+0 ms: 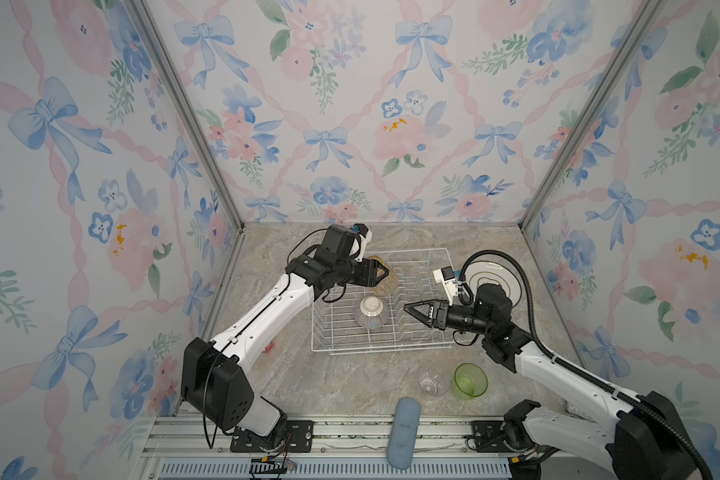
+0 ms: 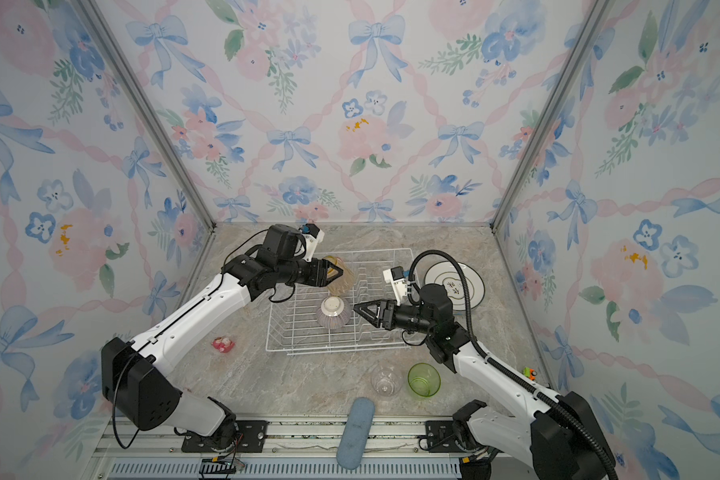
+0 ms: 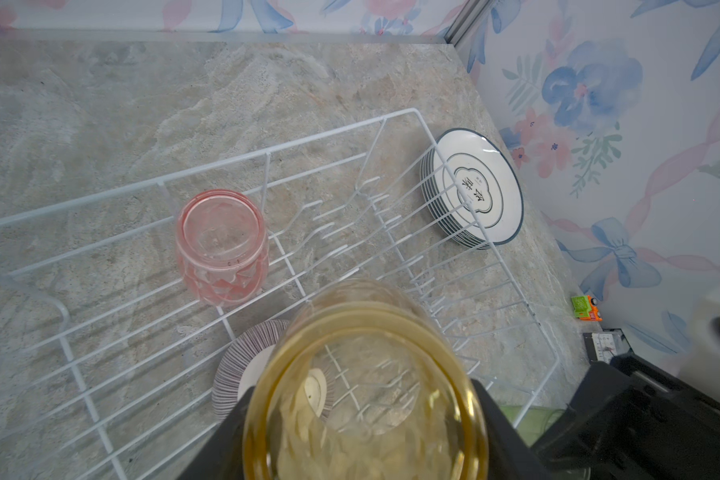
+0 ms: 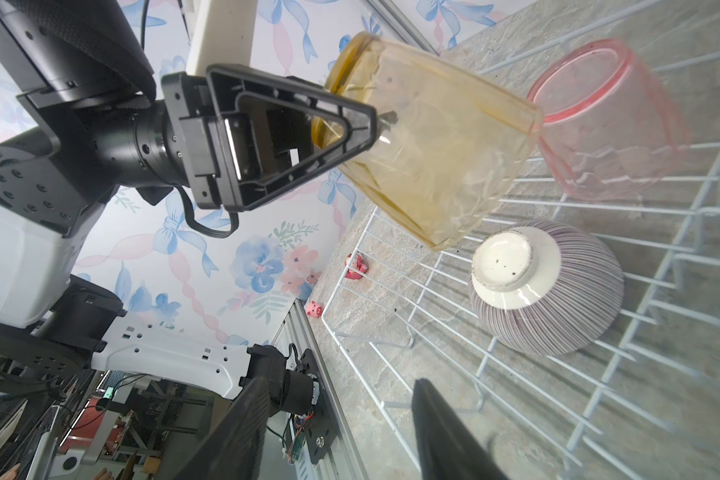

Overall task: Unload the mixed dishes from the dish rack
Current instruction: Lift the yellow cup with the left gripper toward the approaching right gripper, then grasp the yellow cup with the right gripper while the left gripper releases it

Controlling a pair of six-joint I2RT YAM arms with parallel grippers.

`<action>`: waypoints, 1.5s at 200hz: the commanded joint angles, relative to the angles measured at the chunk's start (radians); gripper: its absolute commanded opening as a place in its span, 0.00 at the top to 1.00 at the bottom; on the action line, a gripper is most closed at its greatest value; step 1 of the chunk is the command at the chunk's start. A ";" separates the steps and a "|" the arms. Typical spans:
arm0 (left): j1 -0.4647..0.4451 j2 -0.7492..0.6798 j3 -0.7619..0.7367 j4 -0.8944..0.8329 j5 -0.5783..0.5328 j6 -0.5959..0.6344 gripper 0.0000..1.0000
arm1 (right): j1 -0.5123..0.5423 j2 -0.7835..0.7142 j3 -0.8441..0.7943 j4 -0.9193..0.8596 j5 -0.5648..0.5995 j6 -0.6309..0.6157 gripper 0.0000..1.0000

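My left gripper (image 1: 381,272) is shut on the yellow tumbler (image 1: 386,280), which hangs tilted above the back middle of the dish rack (image 1: 408,250). In the left wrist view the tumbler (image 3: 362,374) fills the span between both fingers. Inside the rack a pink tumbler (image 3: 221,245) and the striped bowl (image 1: 371,312) stand upside down. My right gripper (image 1: 406,308) is open and empty over the rack's right half, its tips pointing at the bowl (image 4: 545,286) but apart from it. A stack of plates (image 1: 495,276) lies on the table right of the rack.
A clear tumbler (image 1: 432,382) and a green tumbler (image 1: 470,381) stand on the table in front of the rack. A blue pad (image 1: 404,432) lies across the front rail. A pink toy (image 2: 223,344) sits left of the rack and a small green-orange toy (image 2: 528,372) by the right wall.
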 commanded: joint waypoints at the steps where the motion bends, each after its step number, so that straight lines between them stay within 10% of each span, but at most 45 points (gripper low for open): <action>1: -0.013 -0.042 0.006 0.022 0.069 -0.010 0.42 | -0.017 0.040 -0.031 0.174 -0.021 0.062 0.43; 122: -0.029 -0.083 -0.057 0.170 0.244 -0.064 0.44 | -0.017 0.224 -0.038 0.658 -0.026 0.271 0.52; 300: -0.034 -0.122 -0.138 0.303 0.315 -0.125 0.44 | -0.033 0.197 -0.012 0.786 0.005 0.308 0.69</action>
